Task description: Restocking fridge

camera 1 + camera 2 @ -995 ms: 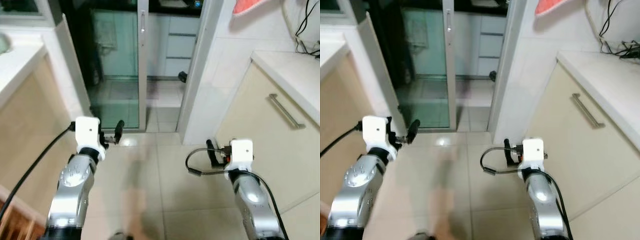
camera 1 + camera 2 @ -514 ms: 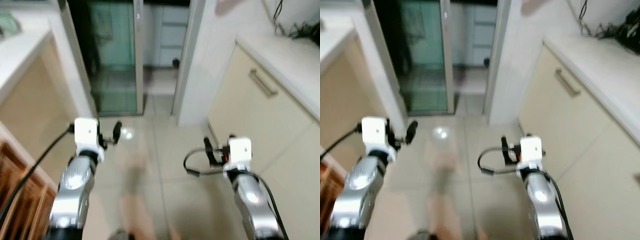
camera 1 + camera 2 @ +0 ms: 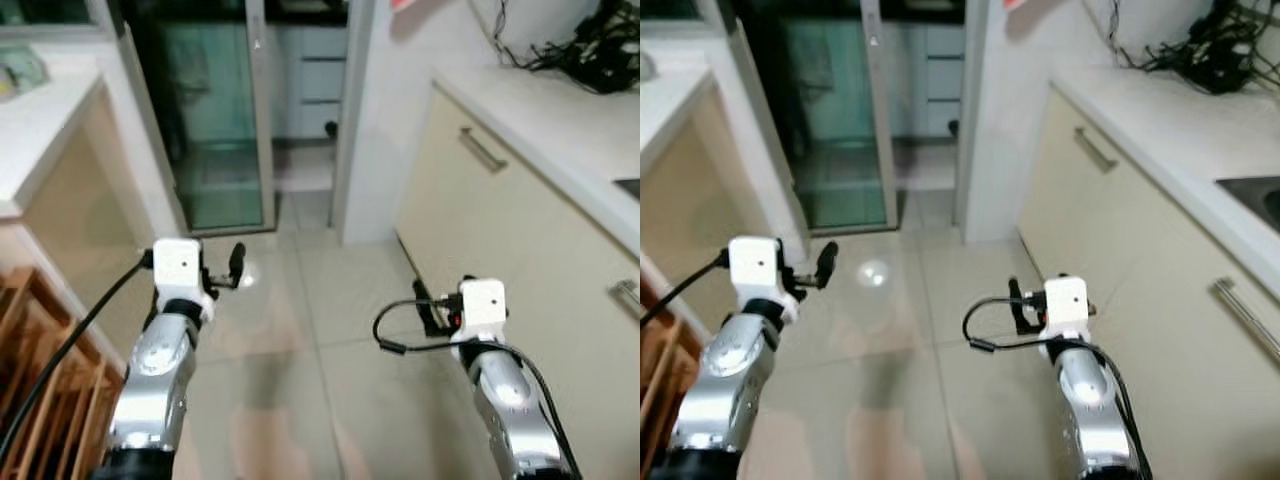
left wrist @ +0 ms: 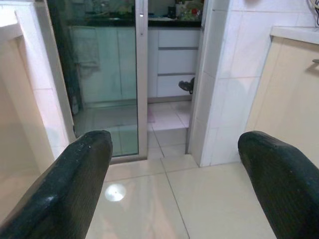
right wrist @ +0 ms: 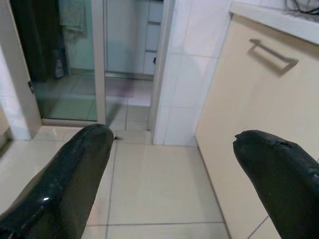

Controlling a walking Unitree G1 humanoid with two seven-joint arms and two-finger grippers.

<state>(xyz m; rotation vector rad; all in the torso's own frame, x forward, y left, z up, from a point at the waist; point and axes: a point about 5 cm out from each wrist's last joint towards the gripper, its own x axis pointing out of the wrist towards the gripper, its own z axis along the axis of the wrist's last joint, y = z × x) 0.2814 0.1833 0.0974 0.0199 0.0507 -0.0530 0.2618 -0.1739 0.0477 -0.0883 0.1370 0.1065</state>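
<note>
No fridge or stock item can be made out; a tiled kitchen floor lies before me. My left gripper is held out at waist height over the floor, open with nothing between its fingers. My right gripper is held out the same way, also open and empty, its fingers wide apart. Both point toward a sliding glass door and a white tiled pillar ahead.
Cream cabinets under a white counter run along the right, with a tangle of black cables on top. A counter stands on the left, and a wooden rack sits low beside it. The floor between them forms an aisle.
The whole picture has shifted: the doorway looks farther off, and more of the right counter and the wooden rack have come into view. Both arms keep the same pose, grippers open.
</note>
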